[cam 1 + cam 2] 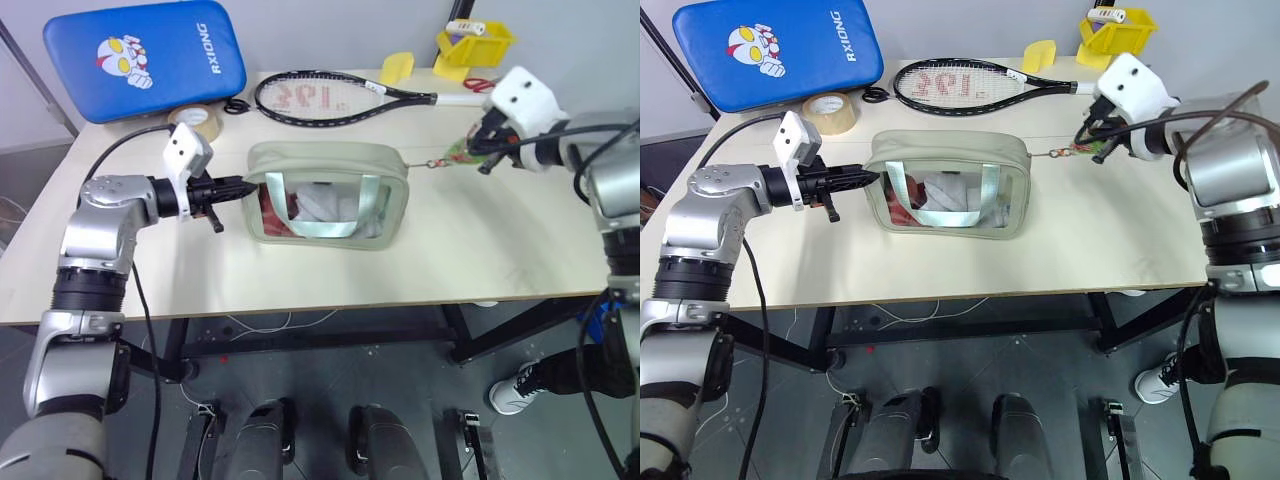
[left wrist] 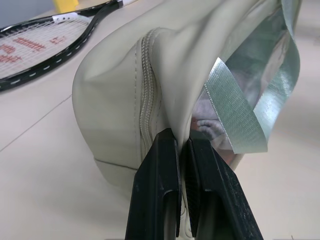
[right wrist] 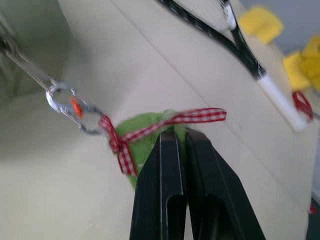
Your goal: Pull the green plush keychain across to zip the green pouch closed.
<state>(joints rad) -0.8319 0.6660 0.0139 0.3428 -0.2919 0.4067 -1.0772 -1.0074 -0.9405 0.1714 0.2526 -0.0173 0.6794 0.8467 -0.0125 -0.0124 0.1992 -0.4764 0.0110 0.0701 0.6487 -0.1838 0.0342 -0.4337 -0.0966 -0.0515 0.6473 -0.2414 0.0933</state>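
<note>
the right gripper was clamped on the green plush keychain, its chain taut toward the green pouch lying lengthwise on the table; the left gripper pinched the pouch's opposite end, anchoring it.

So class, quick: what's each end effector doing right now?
Left end effector: shut on the green pouch.
Right end effector: shut on the green plush keychain.

On the table: one pouch, one racket, one tape roll, one blue cushion, one yellow bin.
</note>
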